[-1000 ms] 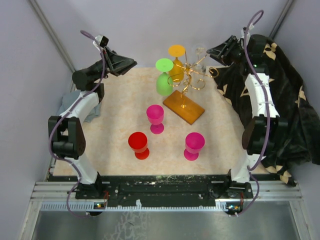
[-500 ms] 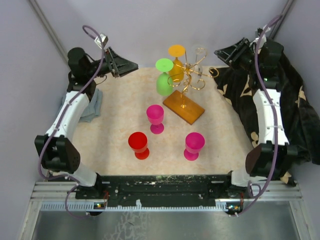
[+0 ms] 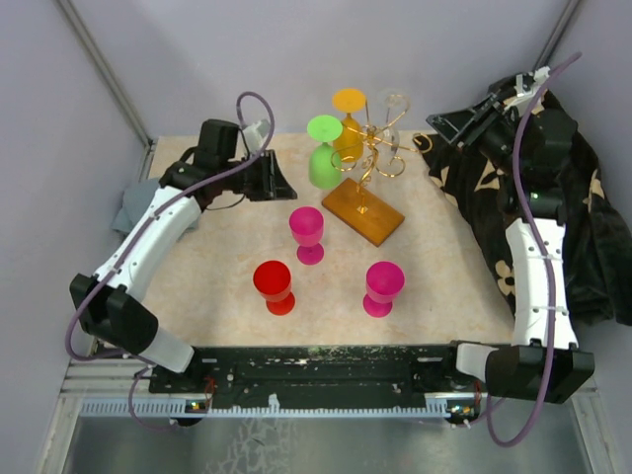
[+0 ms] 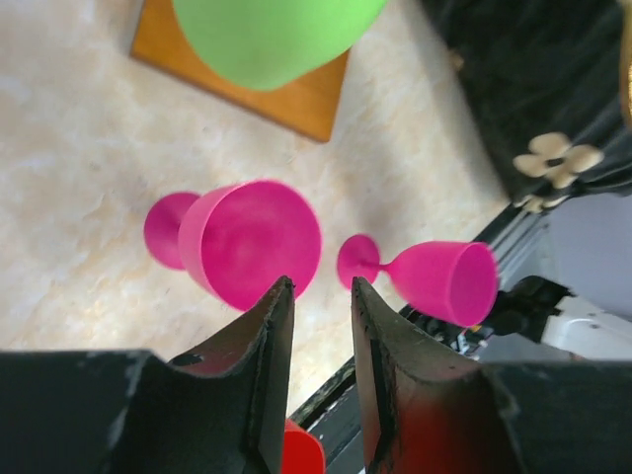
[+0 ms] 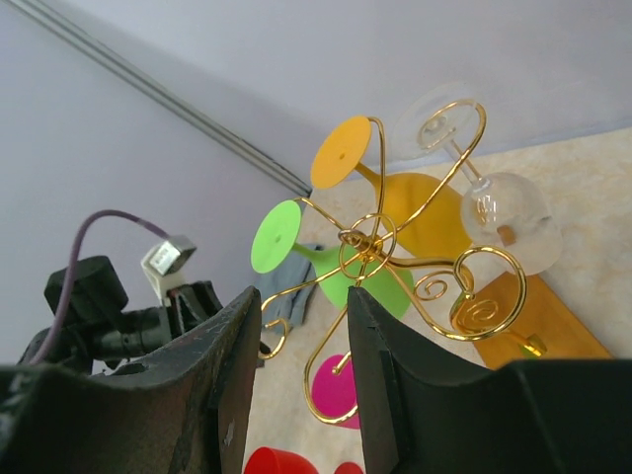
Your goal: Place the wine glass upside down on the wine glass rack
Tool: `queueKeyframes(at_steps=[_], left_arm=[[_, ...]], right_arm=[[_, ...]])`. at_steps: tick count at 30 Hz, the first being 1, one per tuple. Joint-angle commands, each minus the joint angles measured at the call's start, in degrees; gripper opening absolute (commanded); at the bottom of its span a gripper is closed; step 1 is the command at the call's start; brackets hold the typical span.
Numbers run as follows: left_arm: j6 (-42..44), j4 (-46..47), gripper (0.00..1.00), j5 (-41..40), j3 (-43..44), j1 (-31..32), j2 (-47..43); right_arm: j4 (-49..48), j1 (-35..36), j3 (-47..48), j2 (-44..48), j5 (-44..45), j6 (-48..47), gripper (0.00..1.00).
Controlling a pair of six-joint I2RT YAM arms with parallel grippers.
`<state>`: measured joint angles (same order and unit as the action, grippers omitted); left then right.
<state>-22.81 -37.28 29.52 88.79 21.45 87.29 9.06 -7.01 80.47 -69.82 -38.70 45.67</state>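
The wine glass rack [image 3: 371,150], gold wire on an amber base [image 3: 363,211], stands at the back middle. A green [image 3: 323,150], an orange [image 3: 348,120] and a clear wine glass [image 3: 396,107] hang on it upside down. Upright on the table stand a magenta glass [image 3: 307,233], a red one [image 3: 274,286] and a second magenta one [image 3: 383,287]. My left gripper [image 3: 277,182] is open and empty, just left of and above the nearer magenta glass [image 4: 247,242]. My right gripper [image 3: 440,122] is open and empty to the right of the rack [image 5: 395,247], apart from it.
A black patterned cloth [image 3: 578,202] covers the right side under the right arm. A grey cloth [image 3: 132,209] lies at the table's left edge. The walls close in at the back, and the metal rail [image 3: 316,380] runs along the front.
My left arm has swung from the back left corner in toward the middle, ending close to the nearer magenta glass. The right arm has risen and drawn back to the right.
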Motion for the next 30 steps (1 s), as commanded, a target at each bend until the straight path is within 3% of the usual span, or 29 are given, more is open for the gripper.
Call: queueKeyframes(at_steps=[1,10,26,30], left_arm=[[5.33,-5.81,0.36,-11.72,-2.18,2.95,-0.37],[5.57,-6.06,0.35,-22.47,-4.34,7.76,2.57],[5.34,-5.00,0.34,-27.51,-3.83,11.14,8.25],[5.29,-5.00,0.28,-28.10,-4.06,11.50,8.86]], right_arm=[[-2.11,-0.47,-0.69,2.85,-0.50,0.21,0.41],[-1.95,-0.40,-2.01,4.14,-0.80,0.22,0.41],[-2.00,-0.47,-1.57,3.87,-1.03,0.52,0.41],[-2.15,-0.47,-1.91,3.88,-1.03,0.60,0.41]])
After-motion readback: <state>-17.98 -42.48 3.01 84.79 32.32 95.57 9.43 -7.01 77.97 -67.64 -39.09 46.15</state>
